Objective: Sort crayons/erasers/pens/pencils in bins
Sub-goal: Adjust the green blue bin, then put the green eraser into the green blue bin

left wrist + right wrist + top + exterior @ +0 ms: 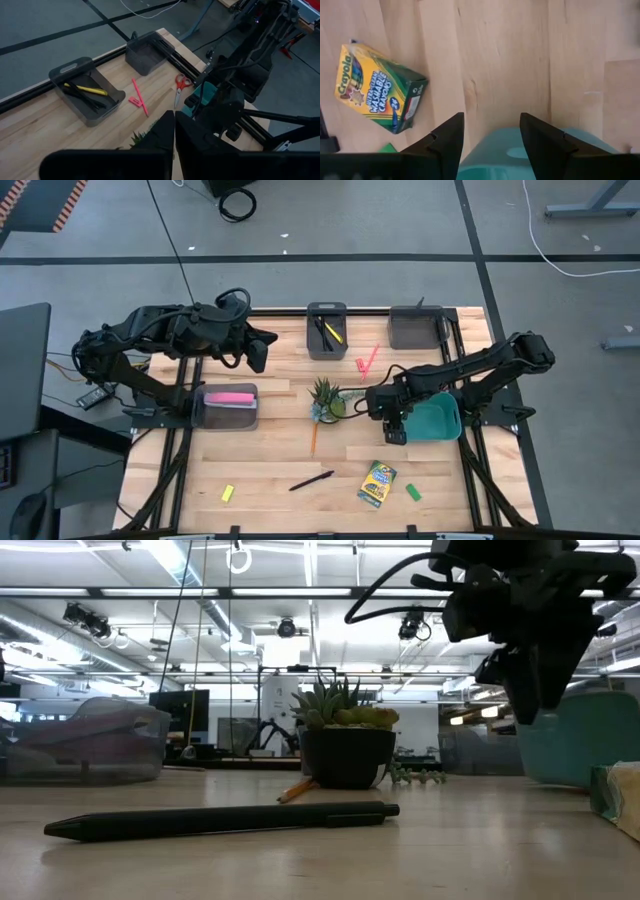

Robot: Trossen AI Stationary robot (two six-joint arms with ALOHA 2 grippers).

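Right wrist view, writing: the flat yellow-and-green cardboard crayon box (379,89) reads "Crayola" along its yellow edge; smaller print reads "washable crayons".
Crayon box, place: it lies flat on the wooden counter (280,455) near the front edge, just beside a small green eraser block (413,492), long axis slightly tilted from front to back.
Black pen: the thin black stick (311,480) lies nearly crosswise on the counter, left of the box.
Yellow eraser: a small yellow block (227,493) sits near the front left.
Right gripper: the right gripper (394,430) hangs open and empty, at the wide teal plastic bin (440,420).
Left gripper: the left gripper (257,356) is closed on nothing, high over the back left of the counter.
Far bin: a dark grey plastic bin (86,96) holds black pens and a yellow one.
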